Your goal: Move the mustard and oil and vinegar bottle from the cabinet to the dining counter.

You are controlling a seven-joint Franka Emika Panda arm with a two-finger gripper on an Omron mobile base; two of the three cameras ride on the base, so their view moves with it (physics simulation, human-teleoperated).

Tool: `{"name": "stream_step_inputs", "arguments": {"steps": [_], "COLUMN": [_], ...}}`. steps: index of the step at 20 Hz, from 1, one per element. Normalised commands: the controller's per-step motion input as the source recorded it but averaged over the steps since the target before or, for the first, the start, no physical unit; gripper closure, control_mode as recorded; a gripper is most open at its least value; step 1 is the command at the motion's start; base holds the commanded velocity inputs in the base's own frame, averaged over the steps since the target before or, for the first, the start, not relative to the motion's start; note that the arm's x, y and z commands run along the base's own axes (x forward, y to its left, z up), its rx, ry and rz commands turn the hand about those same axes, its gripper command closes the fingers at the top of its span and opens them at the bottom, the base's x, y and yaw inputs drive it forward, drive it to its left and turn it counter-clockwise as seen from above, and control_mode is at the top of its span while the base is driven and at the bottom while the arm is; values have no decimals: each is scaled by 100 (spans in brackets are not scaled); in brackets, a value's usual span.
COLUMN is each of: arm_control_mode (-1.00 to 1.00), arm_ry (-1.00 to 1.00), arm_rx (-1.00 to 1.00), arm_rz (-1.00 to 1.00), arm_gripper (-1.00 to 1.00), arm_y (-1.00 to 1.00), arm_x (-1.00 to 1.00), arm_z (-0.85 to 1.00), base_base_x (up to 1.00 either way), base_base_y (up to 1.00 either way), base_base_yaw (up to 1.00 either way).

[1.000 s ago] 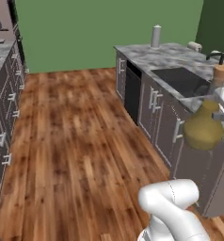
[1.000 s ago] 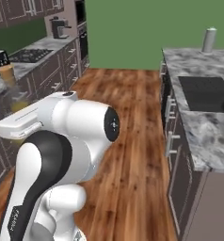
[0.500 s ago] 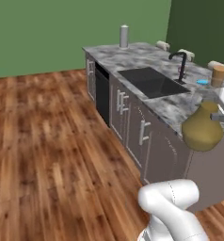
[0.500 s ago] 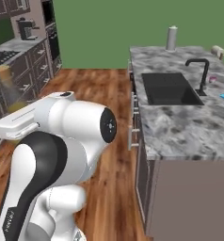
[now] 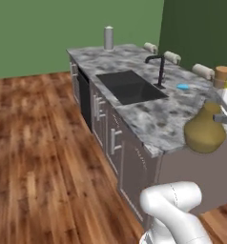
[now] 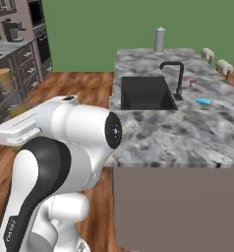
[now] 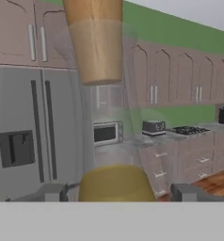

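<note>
My tool (image 7: 115, 192) grips the oil and vinegar bottle (image 5: 204, 132) by its round lower part; in the hand view one dark finger stands on each side of the olive-gold liquid, and the tan stopper (image 7: 94, 40) rises at the top of that view. In the left base view, the bottle hangs in the air in front of the near end of the dining desk (image 5: 153, 119), a little above the height of its top, with the stopper (image 5: 222, 75) upward. I cannot tell if the glass touches the stone edge.

On the desk, the black sink (image 5: 130, 86) lies in the middle and the black faucet (image 5: 159, 69) stands at its far side. A small blue thing (image 5: 182, 86) lies to the right of the faucet, and a grey cylinder (image 5: 108, 38) stands at the far end. The marbled stretch between the sink and the near edge is bare. White stools (image 5: 202, 71) stand along the far long side. The wooden floor (image 5: 39, 152) on the left of the desk is wide and free.
</note>
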Motion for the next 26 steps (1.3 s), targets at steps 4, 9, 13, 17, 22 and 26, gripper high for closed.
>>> {"name": "stream_step_inputs", "arguments": {"steps": [4,9,13,17,22,26], "arm_control_mode": [100,100,100,100,100,100], "arm_ry": [0,0,0,0,0,0], "arm_rx": [0,0,0,0,0,0], "arm_rz": [0,0,0,0,0,0], "arm_gripper": [100,100,100,100,100,100], "arm_y": [0,0,0,0,0,0], "arm_x": [0,0,0,0,0,0], "arm_z": [0,0,0,0,0,0], "base_base_x": [31,34,38,39,39,40], "base_base_y": [-77,-76,-74,-74,-74,-74], "base_base_yaw": [0,0,0,0,0,0]}}
